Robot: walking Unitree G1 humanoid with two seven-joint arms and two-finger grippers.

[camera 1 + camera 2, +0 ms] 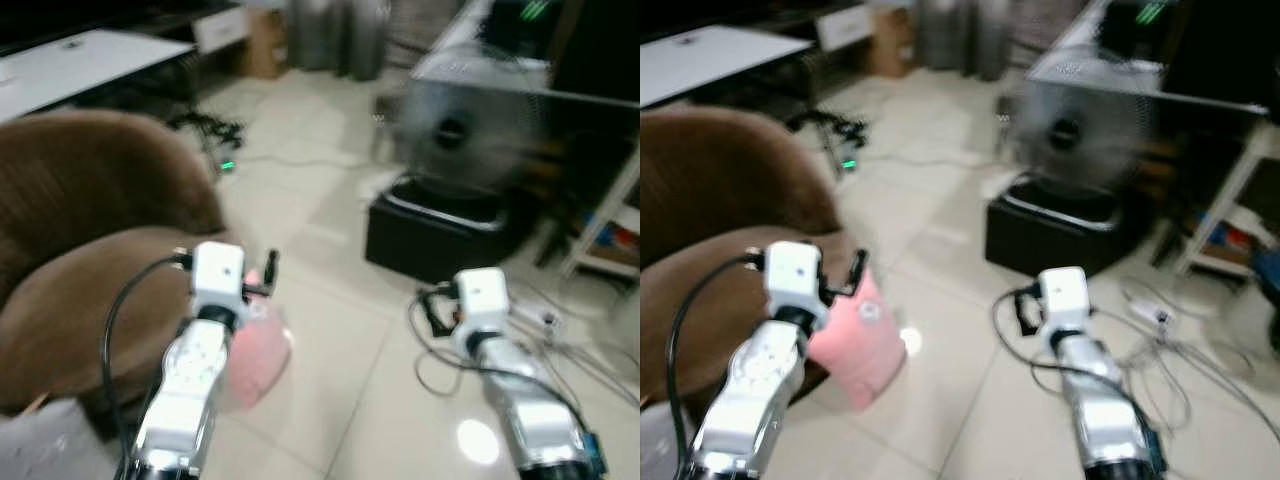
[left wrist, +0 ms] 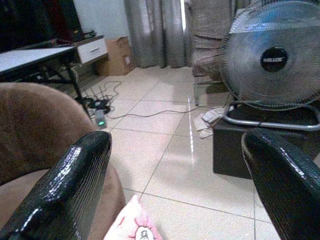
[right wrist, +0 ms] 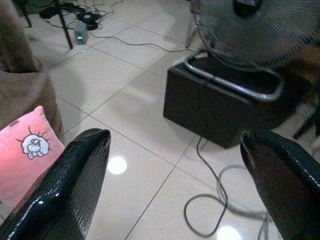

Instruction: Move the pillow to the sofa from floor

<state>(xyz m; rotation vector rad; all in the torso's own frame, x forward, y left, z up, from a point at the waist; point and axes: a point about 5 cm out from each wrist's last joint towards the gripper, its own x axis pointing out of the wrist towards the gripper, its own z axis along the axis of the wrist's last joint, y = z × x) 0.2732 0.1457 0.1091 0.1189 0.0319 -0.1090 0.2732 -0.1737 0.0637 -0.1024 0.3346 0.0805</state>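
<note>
**Pink pillow on the floor against the sofa, both grippers spread wide**

Nearest the camera, the left gripper (image 1: pixel 845 272) is raised above the pillow (image 1: pixel 855 345), its fingers (image 2: pixel 65 190) spread apart and grasping nothing. In the left wrist view the pillow's top corner peeks up low between the two black fingers, clear of both. The right gripper (image 1: pixel 1028 308) hangs over bare tile, well apart from the pillow, its fingers (image 3: pixel 70 195) released as well.

The pillow is pink with a small cartoon print; it stands tilted on the tiled floor (image 1: pixel 330 300), leaning against the front of the brown sofa (image 1: pixel 90 270).

Beyond lie loose cables (image 3: pixel 210 210), then a black box (image 1: pixel 440 240) carrying a round fan (image 1: pixel 470 125). Farther left, a white table (image 1: pixel 80 65) and a cardboard box (image 2: pixel 117 55) stand before grey curtains (image 2: pixel 155 30).
</note>
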